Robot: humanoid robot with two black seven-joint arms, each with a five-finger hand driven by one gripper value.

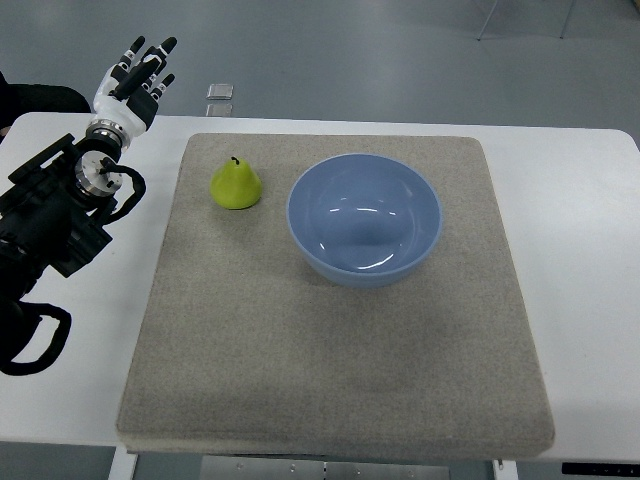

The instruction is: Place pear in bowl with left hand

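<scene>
The small yellow-green pear (236,185) likely handles light, rigid and smooth; grasp its broad base. Left hand (134,75): fingers spread, empty.

No text, label, brand, number or sign can be read anywhere

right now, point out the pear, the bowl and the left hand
pear (236,186), top view, middle of its green body
bowl (312,180), top view, upper left rim
left hand (131,82), top view, the palm
</scene>
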